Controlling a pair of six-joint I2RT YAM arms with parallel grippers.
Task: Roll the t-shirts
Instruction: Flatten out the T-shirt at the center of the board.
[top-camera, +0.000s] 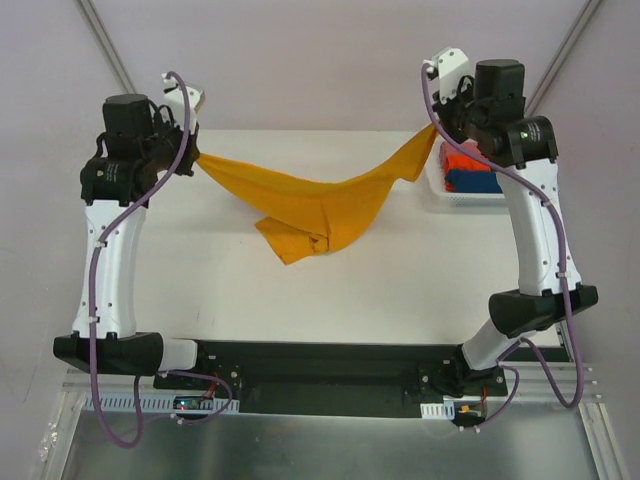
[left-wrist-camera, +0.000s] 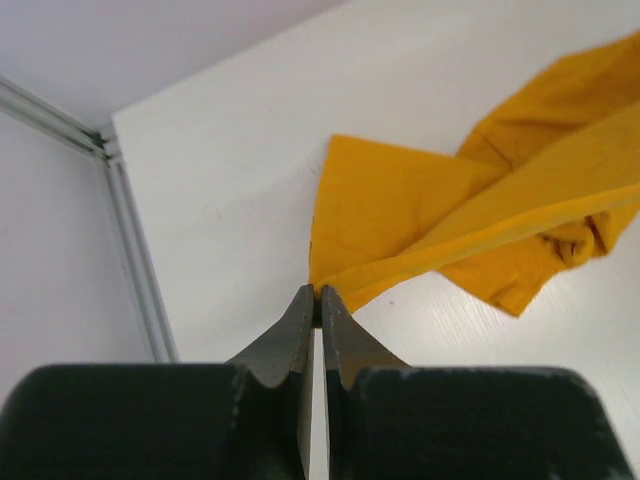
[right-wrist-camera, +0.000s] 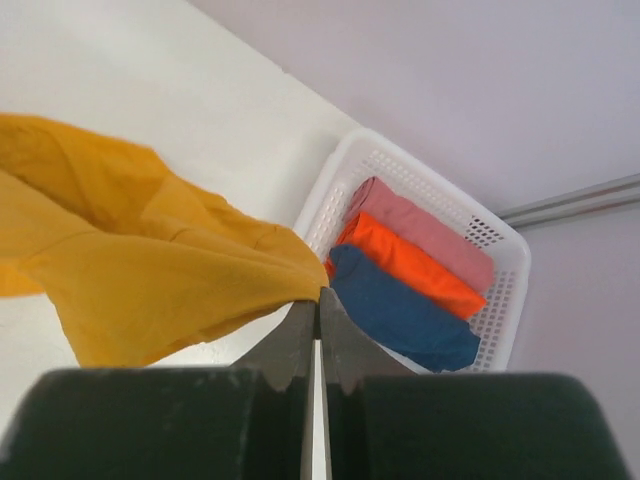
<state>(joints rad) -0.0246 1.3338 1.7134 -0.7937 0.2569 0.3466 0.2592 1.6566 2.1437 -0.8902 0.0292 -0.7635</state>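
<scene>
While L hand (left-wrist-camera: 318, 292) & R hand (right-wrist-camera: 320, 295) clamp its ends, t-shirt (top-camera: 320, 205) sags onto table (top-camera: 200, 270).

White-shelled arms (top-camera: 115, 260) with black joints (top-camera: 128, 118), purple cables (top-camera: 93, 300), and seemingly dark-grey gripper fingers (left-wrist-camera: 288, 345).

I see a plain white table (top-camera: 300, 300). At about 2 o'clock from its centre, a white slotted basket (top-camera: 470, 199) sits on it, close to the far edge. Near the centre, slightly toward 12, the sagging fold of the mustard t-shirt (top-camera: 300, 240) rests on the surface. A black base plate (top-camera: 330, 362) runs along the 6 o'clock edge.
</scene>
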